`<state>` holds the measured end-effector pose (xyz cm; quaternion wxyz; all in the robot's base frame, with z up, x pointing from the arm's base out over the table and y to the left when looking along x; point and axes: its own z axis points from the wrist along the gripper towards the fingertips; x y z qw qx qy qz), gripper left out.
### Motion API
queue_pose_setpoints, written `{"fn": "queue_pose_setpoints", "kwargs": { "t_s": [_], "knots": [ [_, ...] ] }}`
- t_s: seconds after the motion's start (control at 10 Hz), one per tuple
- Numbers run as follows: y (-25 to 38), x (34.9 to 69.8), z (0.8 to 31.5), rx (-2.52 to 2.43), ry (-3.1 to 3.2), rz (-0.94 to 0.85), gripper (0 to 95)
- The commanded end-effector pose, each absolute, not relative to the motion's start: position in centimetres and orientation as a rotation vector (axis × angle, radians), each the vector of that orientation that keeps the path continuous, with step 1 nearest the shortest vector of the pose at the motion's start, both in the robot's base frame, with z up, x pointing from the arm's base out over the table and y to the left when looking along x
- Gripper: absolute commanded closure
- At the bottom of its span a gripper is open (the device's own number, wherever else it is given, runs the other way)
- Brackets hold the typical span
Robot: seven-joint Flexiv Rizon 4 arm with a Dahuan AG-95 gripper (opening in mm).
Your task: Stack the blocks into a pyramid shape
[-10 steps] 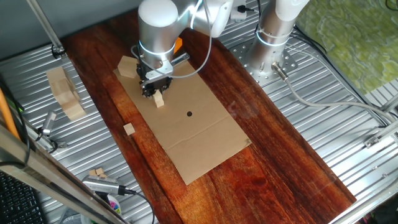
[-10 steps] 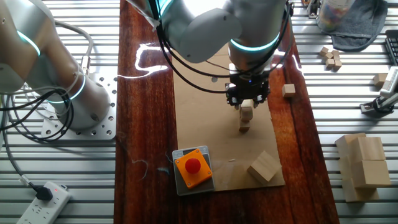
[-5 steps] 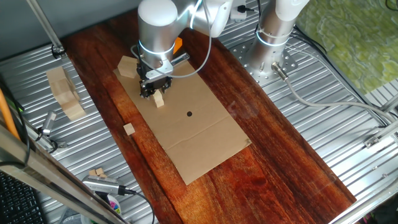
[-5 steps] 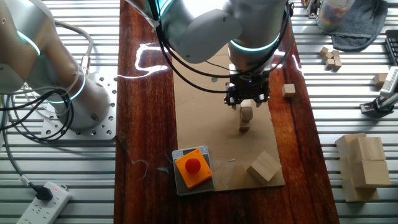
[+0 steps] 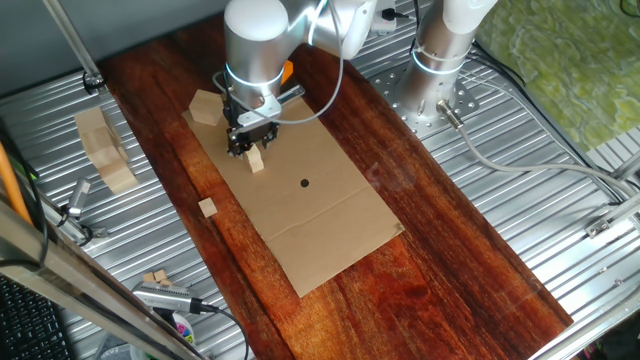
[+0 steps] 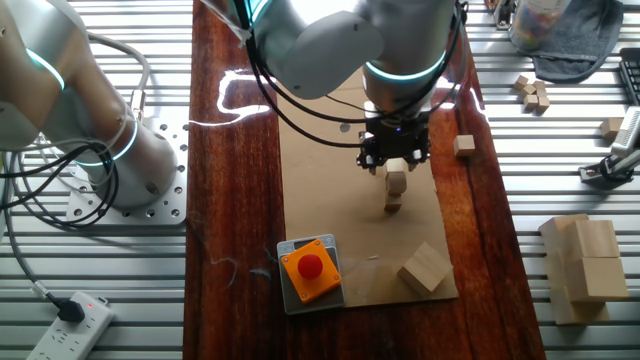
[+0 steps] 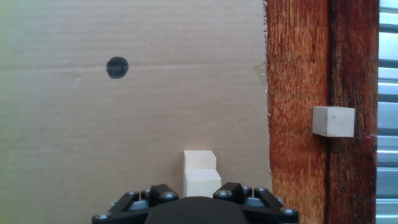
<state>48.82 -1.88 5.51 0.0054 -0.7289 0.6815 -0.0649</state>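
- Gripper (image 6: 396, 166) first: it hangs right over the two blocks (image 7: 200, 173) already together on the cardboard sheet (image 7: 124, 124). It's been opening, so it's most likely let go of the top block, though we honestly can't tell exactly how far open it is. The hand view shows the blocks as well as the gripper.
- Where the stuff is: that little pair sits on the cardboard, closer to the long edge of the surface (image 7: 298, 74) where the loose block (image 7: 333, 121) lies on bare wood. A few spare blocks (image 6: 533, 92) are off the surface on the metal grating.
- Biggest worry: if the fingers are only just clear of the top block, any sideways move would probably drag it off. Looks to us like the top one isn't square on the lower one, so it wouldn't take much.
- If it is in fact pinched and gets let go while crooked, we'd expect it to tip and roll across the cardboard.
- A pyramid wants a wider bottom row, and we see only one narrow column so far. Sliding the loose block in beside it risks bumping the whole thing over.
- Cardboard is light and may shift or flex under a push, which would shake the pile.
- The wood chunk (image 6: 424, 268) and red button box (image 6: 309, 270) sit near one short edge, so a wide swing that way could clip them.
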Motion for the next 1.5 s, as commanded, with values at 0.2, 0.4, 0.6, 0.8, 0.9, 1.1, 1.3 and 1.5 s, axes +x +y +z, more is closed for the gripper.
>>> {"fn": "queue_pose_setpoints", "kwargs": {
  "t_s": [0.2, 0.4, 0.6, 0.8, 0.9, 1.1, 1.3, 1.5],
  "knots": [
    [-1.8, 48.3, 6.1, -2.281, 2.138, -0.199, 38.0],
    [-1.9, 47.9, 6.6, -2.283, 2.138, -0.196, 38.0],
    [-2.0, 47.5, 7.4, -2.289, 2.138, -0.197, 38.0],
    [-2.0, 47.6, 8.5, -2.284, 2.154, -0.194, 38.0],
    [-1.8, 48.3, 9.2, -2.284, 2.163, -0.189, 38.0],
    [-1.1, 50.1, 10.2, -2.291, 2.180, -0.213, 38.0],
    [-0.4, 52.1, 10.8, -2.285, 2.194, -0.226, 38.0],
    [0.0, 55.5, 10.2, -2.282, 2.201, -0.210, 38.0]
  ]
}}
